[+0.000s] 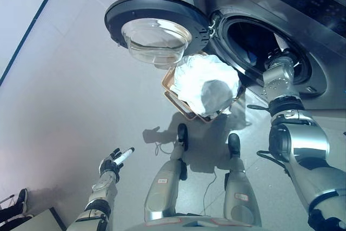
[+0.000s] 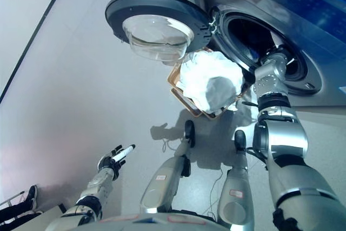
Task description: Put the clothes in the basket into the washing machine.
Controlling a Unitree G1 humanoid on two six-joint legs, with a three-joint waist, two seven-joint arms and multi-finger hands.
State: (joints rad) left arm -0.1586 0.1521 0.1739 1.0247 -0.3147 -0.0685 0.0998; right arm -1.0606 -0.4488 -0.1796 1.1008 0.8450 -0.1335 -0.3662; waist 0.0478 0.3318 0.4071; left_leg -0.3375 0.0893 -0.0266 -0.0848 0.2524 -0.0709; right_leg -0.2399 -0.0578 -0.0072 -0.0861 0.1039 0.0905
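A brown basket (image 1: 174, 97) stands on the floor in front of the washing machine (image 1: 303, 20), heaped with white clothes (image 1: 208, 82). The machine's round door (image 1: 157, 22) is swung open to the left, above the basket. My right arm reaches into the drum opening (image 1: 254, 41); the right hand (image 1: 286, 57) is at the opening's rim and its fingers are hidden inside. A bit of blue cloth (image 1: 250, 53) shows in the drum. My left hand (image 1: 114, 160) hangs low at the left over the floor, fingers holding a small white stick-like object.
A person's shoe (image 1: 20, 199) and a pale box corner (image 1: 40, 221) show at the bottom left. The grey floor (image 1: 65, 96) stretches to the left of the basket. A dark line runs along the floor at far left.
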